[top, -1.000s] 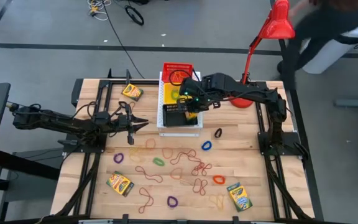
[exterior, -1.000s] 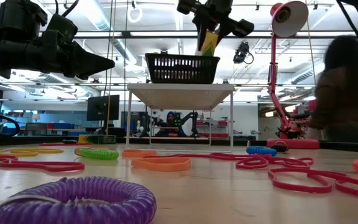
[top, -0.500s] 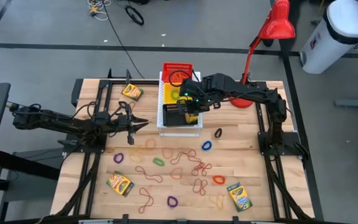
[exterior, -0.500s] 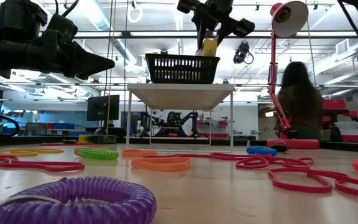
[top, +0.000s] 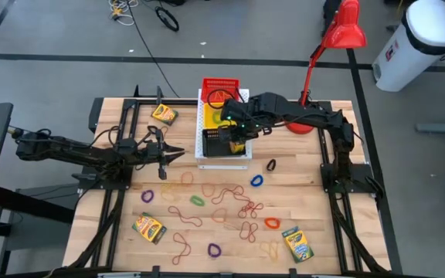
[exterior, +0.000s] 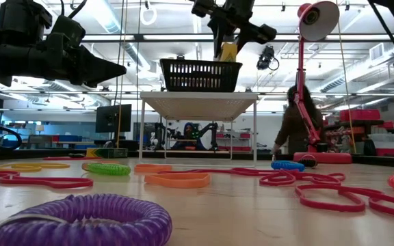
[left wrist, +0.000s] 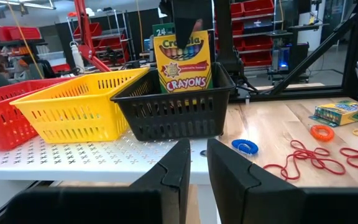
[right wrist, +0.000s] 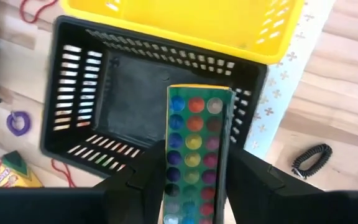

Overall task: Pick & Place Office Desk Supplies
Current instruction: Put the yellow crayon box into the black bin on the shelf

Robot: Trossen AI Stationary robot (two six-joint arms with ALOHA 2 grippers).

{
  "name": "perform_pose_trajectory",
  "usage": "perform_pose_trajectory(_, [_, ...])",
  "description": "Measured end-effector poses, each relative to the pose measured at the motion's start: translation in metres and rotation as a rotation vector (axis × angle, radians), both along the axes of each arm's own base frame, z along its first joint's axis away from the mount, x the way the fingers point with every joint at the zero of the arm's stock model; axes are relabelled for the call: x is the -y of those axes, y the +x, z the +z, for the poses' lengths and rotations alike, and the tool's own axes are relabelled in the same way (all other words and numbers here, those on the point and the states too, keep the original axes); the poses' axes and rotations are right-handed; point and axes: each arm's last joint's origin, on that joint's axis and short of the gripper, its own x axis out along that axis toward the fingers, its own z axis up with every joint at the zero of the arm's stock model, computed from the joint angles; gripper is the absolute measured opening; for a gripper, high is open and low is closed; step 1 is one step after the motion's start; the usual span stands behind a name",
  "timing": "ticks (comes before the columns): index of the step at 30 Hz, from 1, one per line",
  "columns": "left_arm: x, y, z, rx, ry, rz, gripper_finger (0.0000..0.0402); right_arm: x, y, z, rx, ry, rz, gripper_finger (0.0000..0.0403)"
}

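Right wrist view shows the crayon box (right wrist: 194, 149) standing on end between the right pincer's (right wrist: 194, 186) fingers, half sunk in the black basket (right wrist: 79, 93) at the bench's (top: 315, 224) twelve o'clock. The step looks like the drop; whether the fingers pinch or have let go, I cannot tell. Next: spread fully, rise clear. Left pincer (left wrist: 194, 165) waits at nine o'clock, fingers nearly together, empty.

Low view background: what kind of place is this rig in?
Likely a robotics lab or workshop. Open industrial ceiling with strip lights, shelving with red storage bins behind the table, and another robot arm at a far workstation.
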Motion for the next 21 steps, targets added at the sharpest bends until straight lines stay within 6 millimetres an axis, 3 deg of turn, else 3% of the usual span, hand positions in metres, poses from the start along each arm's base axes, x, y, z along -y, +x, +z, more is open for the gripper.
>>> perform_pose_trajectory(11, [0.0000, 0.0000, -0.0002, -0.001, 0.000, 0.000, 0.0062, 0.0003, 0.0007, 0.0004, 0.002, -0.028, 0.040, 0.0158])
perform_pose_trajectory(21, [0.0000, 0.0000, -0.0001, -0.001, 0.000, 0.000, 0.0062, 0.0004, 0.0002, 0.0011, -0.001, -0.044, 0.062, 0.0210])
